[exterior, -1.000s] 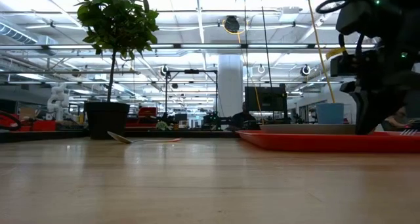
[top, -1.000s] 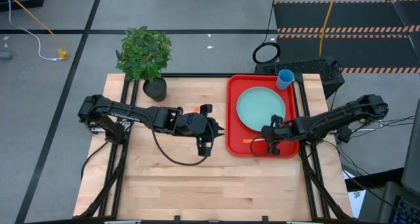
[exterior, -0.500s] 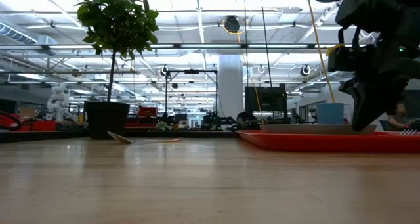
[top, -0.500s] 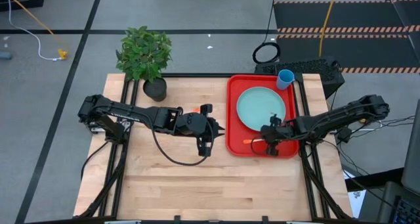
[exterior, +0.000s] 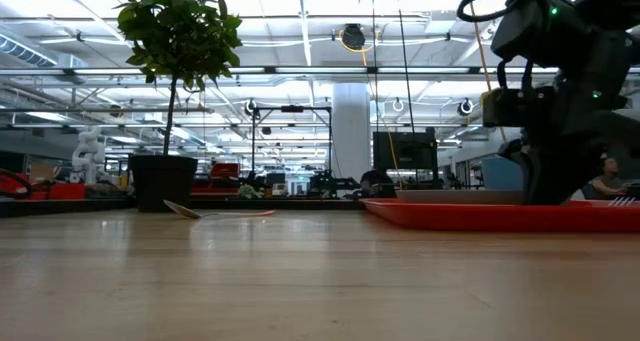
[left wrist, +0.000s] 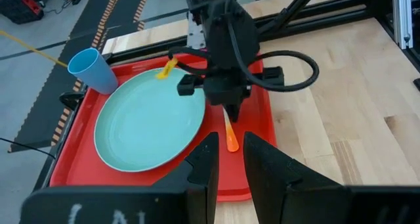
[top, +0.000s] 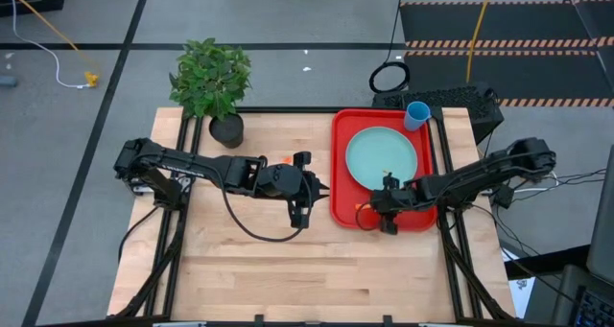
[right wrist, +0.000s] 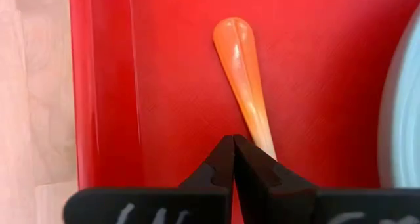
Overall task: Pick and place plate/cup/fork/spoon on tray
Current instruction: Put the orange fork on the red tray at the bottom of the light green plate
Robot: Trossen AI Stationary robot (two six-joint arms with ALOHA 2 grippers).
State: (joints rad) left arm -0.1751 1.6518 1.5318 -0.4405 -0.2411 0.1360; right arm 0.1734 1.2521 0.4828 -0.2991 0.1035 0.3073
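Note:
The red tray (top: 338,164) lies at the table's right with the pale turquoise plate (top: 382,157) on it and the blue cup (top: 416,114) upright at its far right corner. The fork's orange handle (right wrist: 239,60) lies flat on the tray floor near the tray's near left corner, and my right gripper hides its tines. My right gripper (right wrist: 233,142) is shut and points down, its tips right beside the handle. The spoon (exterior: 215,213) lies on the bare table by the plant pot. My left gripper (left wrist: 226,152) hovers open over mid-table and faces the tray, with nothing between its fingers. My right gripper has its shut fingertips (right wrist: 249,155) against or just over the fork handle's inner part (right wrist: 262,135), slanting down from the table's right. The fingers hide the spot, so I cannot tell whether they touch it. The fork lies flat on the tray.
A potted plant (top: 213,82) stands at the table's far left. A small yellow piece (left wrist: 167,67) is part of my right gripper. Bare wood stretches across the near half of the table (top: 288,269). A black cable (top: 249,233) loops below the left arm.
My right gripper has gone toward the table's left along the tray's near side and sunk lower, tipping further down toward the fork's handle. It has stayed shut.

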